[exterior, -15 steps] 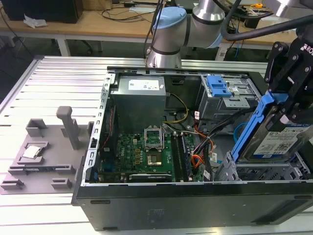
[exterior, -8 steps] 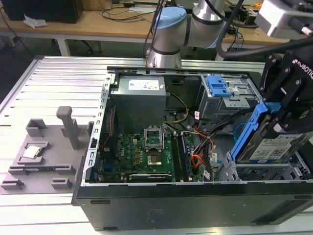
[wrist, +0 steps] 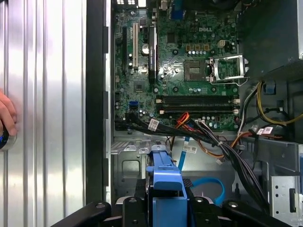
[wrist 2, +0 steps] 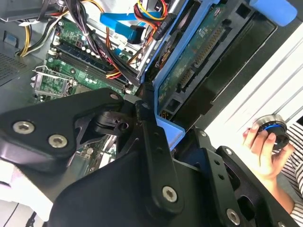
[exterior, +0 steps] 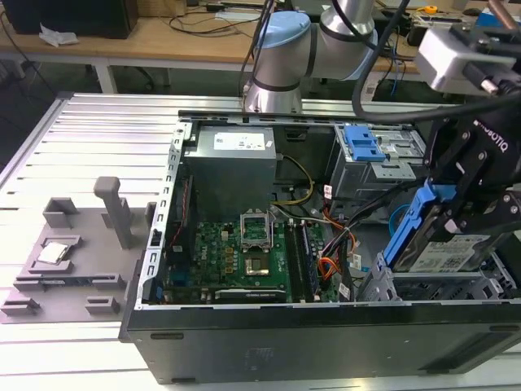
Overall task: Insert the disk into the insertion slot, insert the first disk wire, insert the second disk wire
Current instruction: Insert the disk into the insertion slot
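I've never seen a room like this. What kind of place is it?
Probably a robotics lab or workshop: a robot arm reaches over an open computer case on a metal table, with cable-strewn workbenches behind.

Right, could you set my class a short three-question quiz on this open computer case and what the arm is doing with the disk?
1. True or false: the disk already lies flat inside the insertion slot.
2. What does the end effector grip? A) the disk's blue carrier B) a yellow wire C) the motherboard
3. Fill in: in the exterior view, the disk is at the computer case's ____ end (the exterior view's left or right).
Key: 1 false, it is held tilted at the slot; 2 A; 3 right.
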Controlling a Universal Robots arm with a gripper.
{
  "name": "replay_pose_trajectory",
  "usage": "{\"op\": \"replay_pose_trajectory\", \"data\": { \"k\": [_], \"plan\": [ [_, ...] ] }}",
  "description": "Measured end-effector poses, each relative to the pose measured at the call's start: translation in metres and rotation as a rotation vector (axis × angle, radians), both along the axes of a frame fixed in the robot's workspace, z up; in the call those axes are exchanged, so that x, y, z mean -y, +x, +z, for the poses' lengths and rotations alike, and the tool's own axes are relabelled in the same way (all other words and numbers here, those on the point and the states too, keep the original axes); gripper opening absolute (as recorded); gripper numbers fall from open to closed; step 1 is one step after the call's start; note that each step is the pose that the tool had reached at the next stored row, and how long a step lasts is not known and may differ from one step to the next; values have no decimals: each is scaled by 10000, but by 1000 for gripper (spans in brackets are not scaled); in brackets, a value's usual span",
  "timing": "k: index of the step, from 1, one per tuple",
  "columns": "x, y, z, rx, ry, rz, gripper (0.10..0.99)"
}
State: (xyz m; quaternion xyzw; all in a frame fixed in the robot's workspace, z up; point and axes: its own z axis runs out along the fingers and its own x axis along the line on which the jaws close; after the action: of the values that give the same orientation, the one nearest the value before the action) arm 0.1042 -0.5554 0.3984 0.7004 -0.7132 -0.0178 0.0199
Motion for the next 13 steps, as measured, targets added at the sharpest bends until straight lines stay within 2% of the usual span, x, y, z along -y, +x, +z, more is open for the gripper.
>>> {"op": "replay_pose_trajectory", "data": {
  "k": [7,8,9,10,11,13],
  "plan": [
    [0,0,-9,-1,-2,0,380],
    [0,0,-11,0,-1,0,443],
    [0,0,-12,0,0,0,443],
    [0,0,-14,0,-1,0,361],
    [0,0,-14,-1,-1,0,361],
    [0,0,-16,0,-1,0,239]
  ]
}}
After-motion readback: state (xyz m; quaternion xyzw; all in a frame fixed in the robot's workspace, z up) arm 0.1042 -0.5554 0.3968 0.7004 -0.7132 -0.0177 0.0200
